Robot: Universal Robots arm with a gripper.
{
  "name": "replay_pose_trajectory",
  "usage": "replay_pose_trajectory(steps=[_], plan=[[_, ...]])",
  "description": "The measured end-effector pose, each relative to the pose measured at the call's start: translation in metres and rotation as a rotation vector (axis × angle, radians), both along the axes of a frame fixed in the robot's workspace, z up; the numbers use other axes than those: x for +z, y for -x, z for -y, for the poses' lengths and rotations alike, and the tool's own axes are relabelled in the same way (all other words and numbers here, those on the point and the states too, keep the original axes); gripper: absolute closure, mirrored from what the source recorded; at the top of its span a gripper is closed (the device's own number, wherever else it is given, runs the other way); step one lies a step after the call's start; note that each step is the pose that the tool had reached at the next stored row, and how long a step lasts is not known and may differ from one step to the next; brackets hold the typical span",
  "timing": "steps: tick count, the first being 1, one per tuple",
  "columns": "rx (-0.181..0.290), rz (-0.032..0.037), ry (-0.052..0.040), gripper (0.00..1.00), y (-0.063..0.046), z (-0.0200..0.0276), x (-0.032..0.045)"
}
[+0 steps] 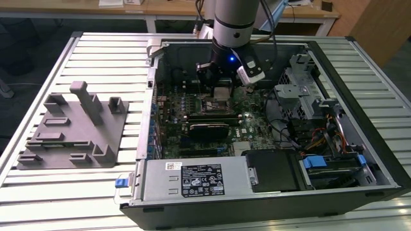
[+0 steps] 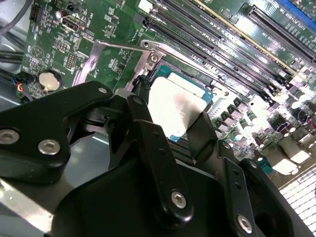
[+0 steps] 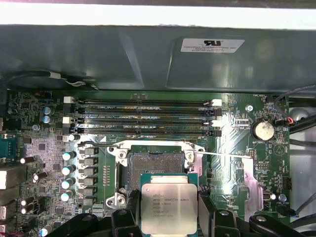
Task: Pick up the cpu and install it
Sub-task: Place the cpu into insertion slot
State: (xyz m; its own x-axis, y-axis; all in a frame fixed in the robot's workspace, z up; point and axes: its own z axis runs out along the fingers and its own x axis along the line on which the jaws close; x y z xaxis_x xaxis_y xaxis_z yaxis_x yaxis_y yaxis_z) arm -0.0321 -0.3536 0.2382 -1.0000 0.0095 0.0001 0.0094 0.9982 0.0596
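While the gripper (image 3: 168, 198) clamps the cpu (image 3: 169, 210) by two opposite edges, the thin square chip, matte silver lid on green substrate, hangs over one edge of the dark, metal-rimmed socket (image 3: 153, 170). The exterior view adds the grey posted tray (image 1: 103, 131) on the ribbed bench (image 1: 64, 192), beside the case (image 1: 257, 212).

Arm (image 1: 234, 19) hangs over the open PC case (image 1: 192, 214), gripper (image 1: 222, 90) clamped on the cpu (image 1: 222, 95) just above the motherboard (image 1: 253, 127). Grey tray (image 1: 70, 132) sits on the slatted table (image 1: 45, 192), on the exterior view's left.
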Motion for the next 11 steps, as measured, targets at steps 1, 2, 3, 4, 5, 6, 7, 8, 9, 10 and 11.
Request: replay_pose_trajectory(steps=[1,2,3,4,5,6,7,8,9,10,11], plan=[[-0.016,0.0000,-0.0001,0.45,0.0000,0.0000,0.0000],[-0.033,0.0001,-0.0002,0.45,0.0000,0.0000,-0.0001],[-0.050,0.0001,-0.0002,0.45,0.0000,0.0000,-0.0001],[-0.068,0.0000,0.0000,0.45,0.0000,0.0000,0.0000],[-0.085,0.0000,0.0000,0.45,0.0000,0.0000,0.0000],[-0.105,0.0000,0.0000,0.45,0.0000,0.0000,0.0000],[-0.123,0.0000,0.0000,0.45,0.0001,0.0000,0.0000],[-0.141,0.0000,-0.0001,0.45,0.0000,0.0000,-0.0001],[-0.159,0.0000,0.0000,0.45,0.0000,0.0000,0.0000],[-0.177,0.0000,0.0000,0.45,0.0000,0.0000,0.0000],[-0.195,0.0000,0.0000,0.45,0.0000,0.0000,-0.0001]])
